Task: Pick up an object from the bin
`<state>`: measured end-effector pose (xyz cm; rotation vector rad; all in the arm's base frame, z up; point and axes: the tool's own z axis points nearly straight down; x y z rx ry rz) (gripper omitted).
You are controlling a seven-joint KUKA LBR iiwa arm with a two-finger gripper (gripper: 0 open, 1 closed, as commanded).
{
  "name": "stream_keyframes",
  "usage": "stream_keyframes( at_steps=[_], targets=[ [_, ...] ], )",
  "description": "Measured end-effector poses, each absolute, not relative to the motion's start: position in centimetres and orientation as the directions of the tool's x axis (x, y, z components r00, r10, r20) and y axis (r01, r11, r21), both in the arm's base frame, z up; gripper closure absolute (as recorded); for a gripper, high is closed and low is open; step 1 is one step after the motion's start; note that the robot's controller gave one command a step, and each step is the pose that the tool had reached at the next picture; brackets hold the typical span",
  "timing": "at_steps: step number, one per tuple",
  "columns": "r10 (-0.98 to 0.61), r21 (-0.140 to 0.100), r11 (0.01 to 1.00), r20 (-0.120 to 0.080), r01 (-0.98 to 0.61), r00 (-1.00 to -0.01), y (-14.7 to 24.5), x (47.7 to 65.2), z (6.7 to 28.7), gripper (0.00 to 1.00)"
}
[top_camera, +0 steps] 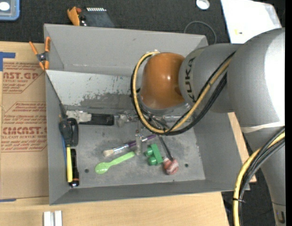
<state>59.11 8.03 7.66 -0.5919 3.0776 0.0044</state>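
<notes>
So the hand [145, 139] sits low over the middle of the grey metal bin [125, 46], tucked under the arm's rounded orange cover [161, 81]. Honestly I can't tell if it's open or closed, because the cover and the cables hide too much, and I see nothing in its grip. The closest candidate is the slim brush-like stick with a purple and clear handle [121, 149]. Its purple end lies right under the hand and the rest runs off toward 8 o'clock. My worry is how crowded that spot is. A chunky green plastic block [153, 155] sits just beside the hand at 5 o'clock, a thin black rod [164, 149] slants past it, and a small pinkish lump [170, 166] lies at the rod's far end. A light green plastic spoon [115, 162] is near the brush at 7 o'clock. If the hand closes here it could easily nip two things at once, or shove the block sideways and come up with nothing. Grabbing the brush only by its very end looks dicey too: it's long and thin, so I'd guess it pivots and slips out on the lift. It also lies flat on bare metal, so the hand could just skate over it. The black lump [69, 130] and the yellow and black pen [70, 166] at 9 o'clock, along the wall, are well apart, so no trouble there.
</notes>
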Motion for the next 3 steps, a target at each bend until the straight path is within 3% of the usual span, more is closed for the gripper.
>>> stream_keyframes(
  at_steps=[1, 2, 3],
  targets=[
    [-0.434, -0.001, 0.901, -0.014, -0.434, -0.901, 7.5, 55.7, 7.1, 1.00],
    [-0.434, -0.001, 0.901, -0.014, -0.434, -0.901, 7.5, 55.7, 7.1, 1.00],
    [-0.454, 0.000, 0.891, -0.010, -0.454, -0.891, 7.8, 55.1, 13.2, 1.00]
  ],
)
